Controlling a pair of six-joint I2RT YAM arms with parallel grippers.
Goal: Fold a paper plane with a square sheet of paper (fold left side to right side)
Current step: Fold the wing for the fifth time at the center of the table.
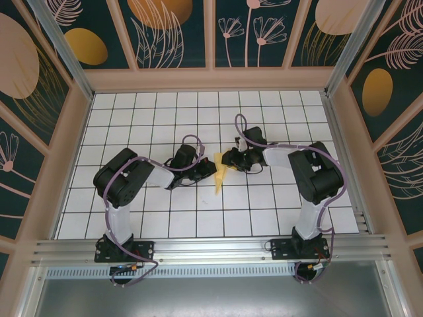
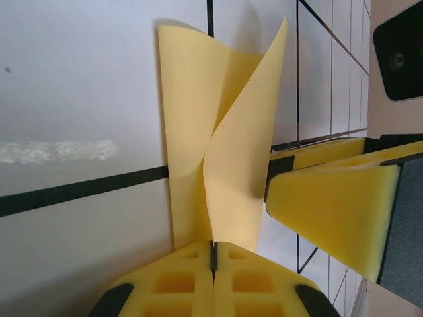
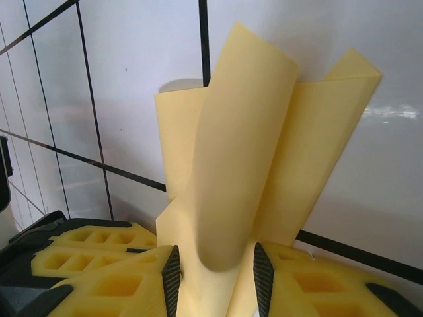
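Note:
The yellow sheet of paper is folded into a slim pointed paper plane (image 1: 220, 177) on the white grid table between both arms, its tip toward the near edge. My left gripper (image 1: 211, 168) is at its left side, shut on a raised fold of the paper (image 2: 225, 132), the jaws (image 2: 213, 254) pinched together on the thin edge. From the right, my right gripper (image 1: 229, 158) reaches in. Its jaws (image 3: 217, 277) stand apart with a curled flap of the paper (image 3: 251, 165) loosely between the pads. The plane's wings stand up and splay apart.
The right gripper's yellow fingers (image 2: 330, 205) are close beside the paper in the left wrist view. Low on the left of the right wrist view are the left gripper's fingers (image 3: 86, 247). Patterned walls (image 1: 211, 33) enclose the table on three sides.

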